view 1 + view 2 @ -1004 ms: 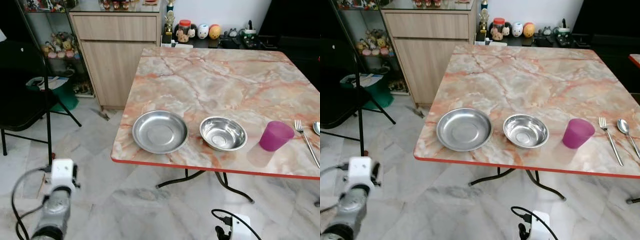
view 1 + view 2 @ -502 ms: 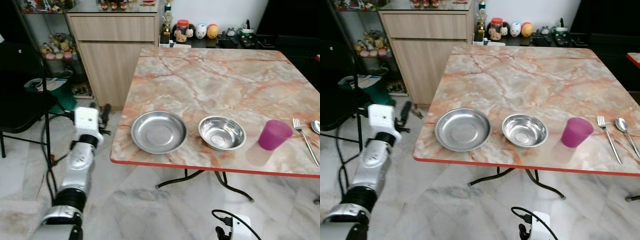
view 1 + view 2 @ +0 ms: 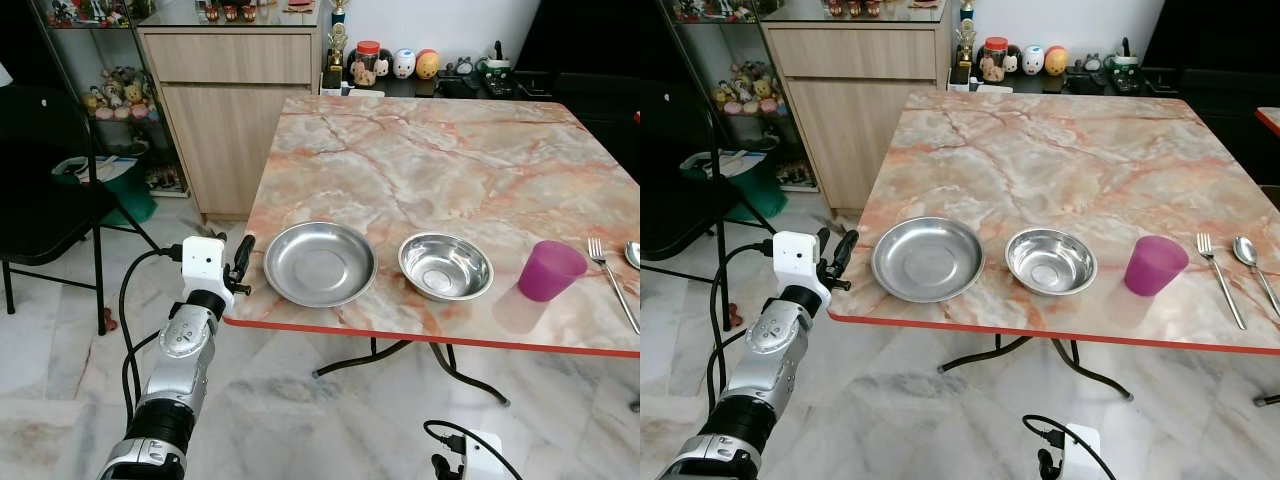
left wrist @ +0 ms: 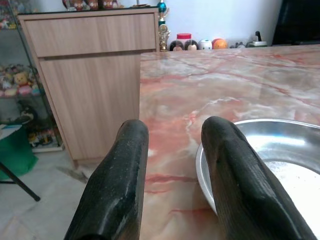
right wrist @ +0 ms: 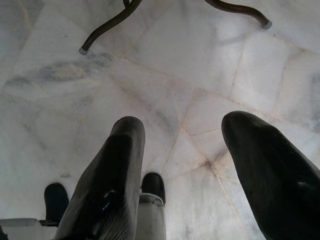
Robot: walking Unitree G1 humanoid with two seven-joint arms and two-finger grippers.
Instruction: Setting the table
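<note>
At the counter's (image 3: 420, 170) near-left corner, my left claw (image 3: 240, 262) lines up on the plate (image 3: 320, 262).
Fingers apart, empty, just beside the steel rim; I'd ease one finger over the lip and one under before pinching. Bowl (image 3: 446, 266) sits right of it. Right claw (image 5: 180, 165) hangs spread above the floor.
</note>
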